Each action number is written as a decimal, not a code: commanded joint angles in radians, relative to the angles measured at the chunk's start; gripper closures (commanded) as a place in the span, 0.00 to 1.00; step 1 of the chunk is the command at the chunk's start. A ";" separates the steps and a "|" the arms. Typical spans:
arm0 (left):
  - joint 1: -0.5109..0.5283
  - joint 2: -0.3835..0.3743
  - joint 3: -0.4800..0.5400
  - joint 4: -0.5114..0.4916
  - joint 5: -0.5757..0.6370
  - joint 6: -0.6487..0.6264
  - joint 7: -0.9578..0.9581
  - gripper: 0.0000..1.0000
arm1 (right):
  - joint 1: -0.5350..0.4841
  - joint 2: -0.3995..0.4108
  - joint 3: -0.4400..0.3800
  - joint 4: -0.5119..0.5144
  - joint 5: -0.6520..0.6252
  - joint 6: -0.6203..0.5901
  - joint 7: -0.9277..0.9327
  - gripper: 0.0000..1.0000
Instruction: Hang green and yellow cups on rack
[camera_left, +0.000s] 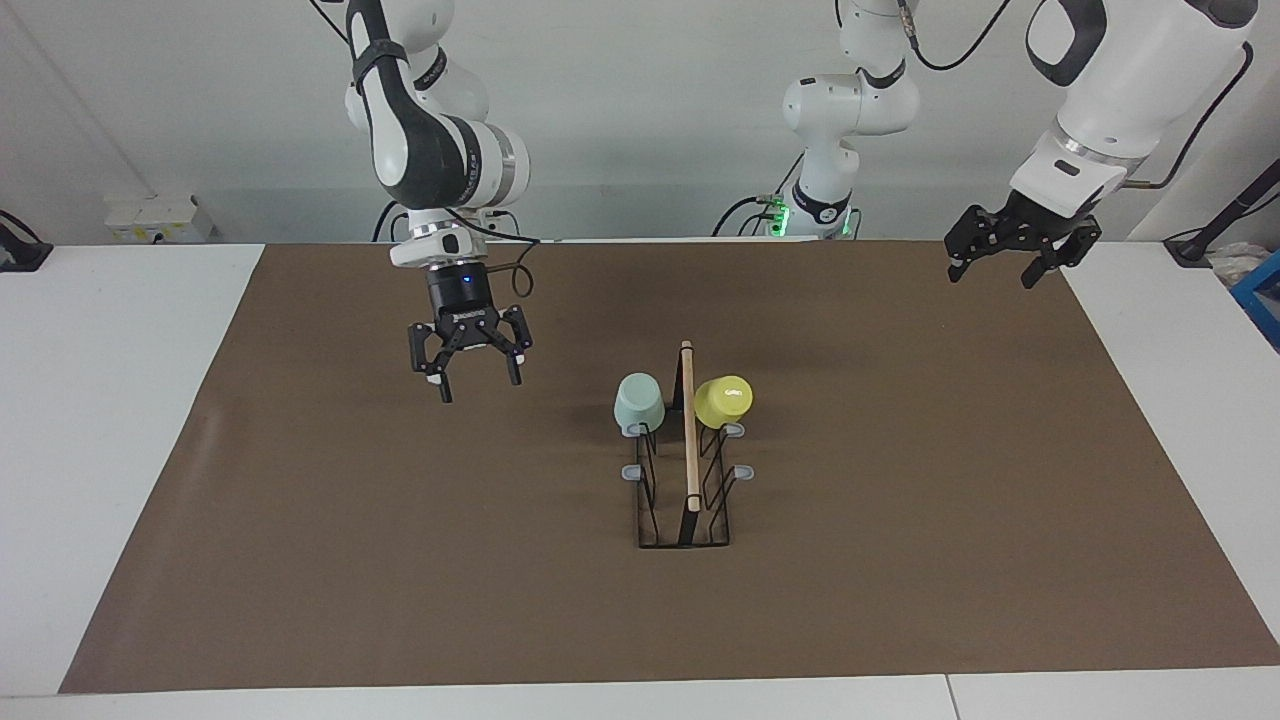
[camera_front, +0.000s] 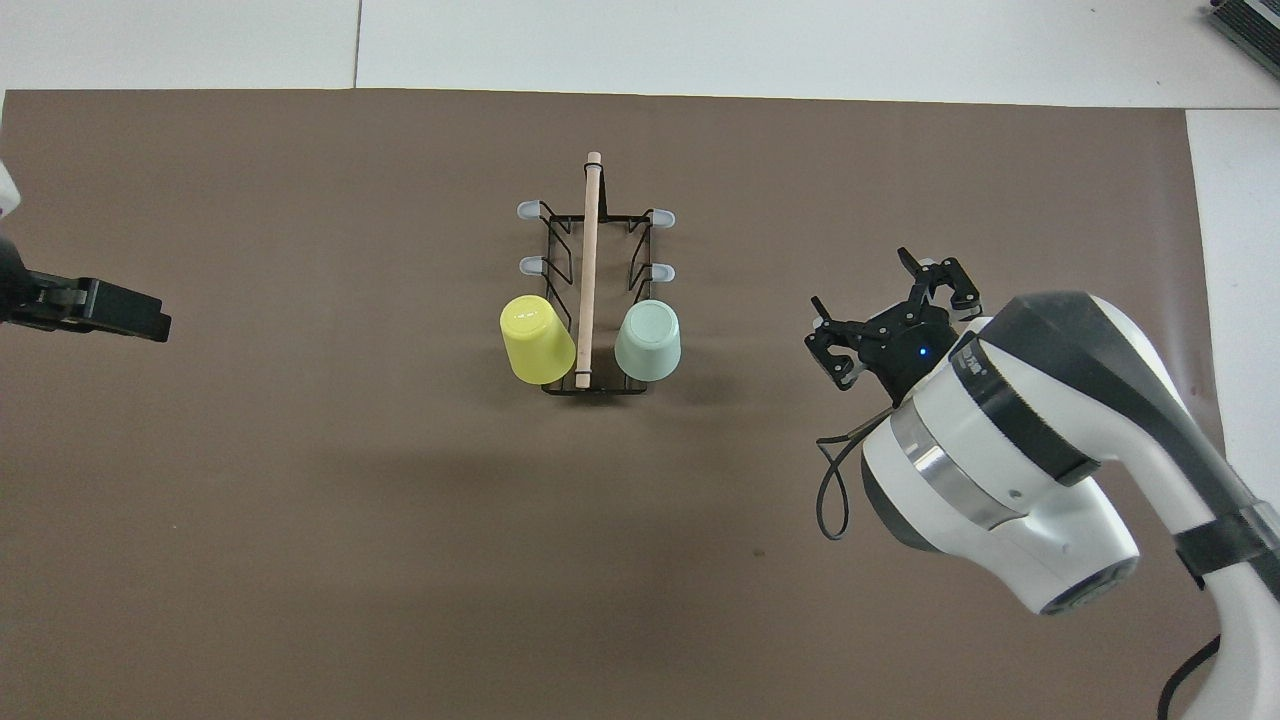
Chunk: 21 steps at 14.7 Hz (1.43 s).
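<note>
Rack (camera_left: 686, 470) of thin black wire with a round wooden top rod stands at frame centre on the matte brown mat (camera_left: 900, 560). Mint green cup (camera_left: 638, 401) and yellow cup (camera_left: 723, 399), smooth tapered plastic, sit inverted on its two uppermost prongs. Right gripper (camera_left: 468, 367), upper left, is released and empty; left gripper (camera_left: 1008, 262), upper right, likewise waits.

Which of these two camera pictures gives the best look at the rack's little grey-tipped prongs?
The overhead view: the rack shows four bare grey-capped prongs spread either side of its wooden rod. The facing view foreshortens them, so the caps overlap the wires and the cups.
</note>
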 joint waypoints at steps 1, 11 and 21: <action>-0.013 -0.014 0.015 -0.015 -0.009 -0.006 0.004 0.00 | -0.039 -0.014 0.018 -0.033 -0.074 -0.037 -0.085 0.00; -0.013 -0.014 0.015 -0.015 -0.009 -0.006 0.004 0.00 | -0.088 -0.072 0.015 -0.157 -0.672 -0.316 0.459 0.00; -0.013 -0.014 0.015 -0.014 -0.009 -0.006 0.004 0.00 | -0.219 -0.126 -0.013 -0.146 -1.616 -0.871 1.702 0.00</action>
